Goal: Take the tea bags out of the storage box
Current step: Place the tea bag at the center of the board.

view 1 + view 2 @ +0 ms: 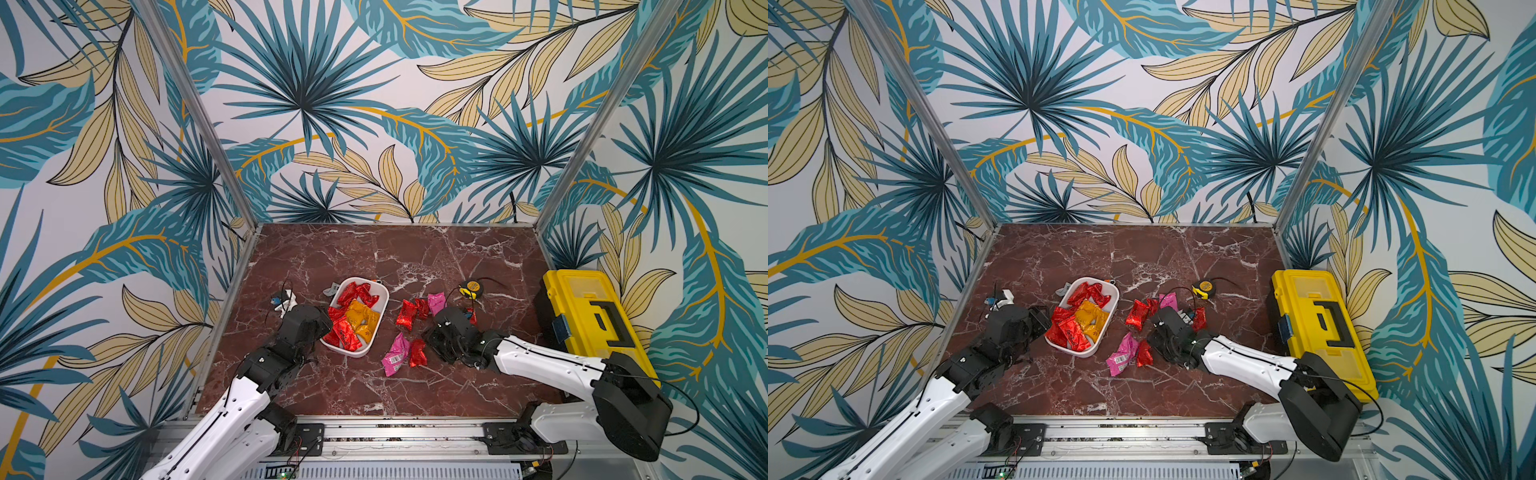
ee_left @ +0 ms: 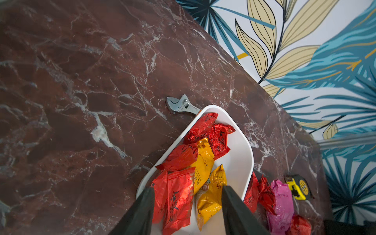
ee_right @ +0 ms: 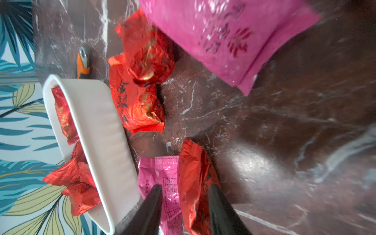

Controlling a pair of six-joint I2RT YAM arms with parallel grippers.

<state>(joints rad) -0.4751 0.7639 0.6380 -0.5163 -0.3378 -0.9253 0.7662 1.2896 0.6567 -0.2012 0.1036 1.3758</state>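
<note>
- Top views: the storage box point(image 1: 385, 297) sits left of centre on the marble table point(image 1: 374, 257), its long side running near to far. Tea bags point(image 1: 353, 316) (red and orange-yellow) are heaped inside it in both top views. More red and pink ones lie loose on the table just right of the box. A tape measure point(image 1: 471, 289) lies beyond those, and a yellow toolbox point(image 1: 590, 316) stands at the right edge.
- Left wrist: the left gripper point(image 2: 187, 189) hangs over the box's near end with its jaws wide. A red sachet point(image 2: 175, 199) and an orange-yellow sachet point(image 2: 211, 195) lie between the fingers, and neither is pinched. A wrench point(image 2: 181, 104) lies just beside the box's far end.
- Right wrist: the right gripper point(image 3: 185, 187) is low over the table right of the box, jaws apart. A loose red sachet point(image 3: 193, 179) lies between them, partly on a pink sachet point(image 3: 162, 175) (whether a finger touches it, I cannot tell). Two more red ones and a larger pink one lie farther off.
</note>
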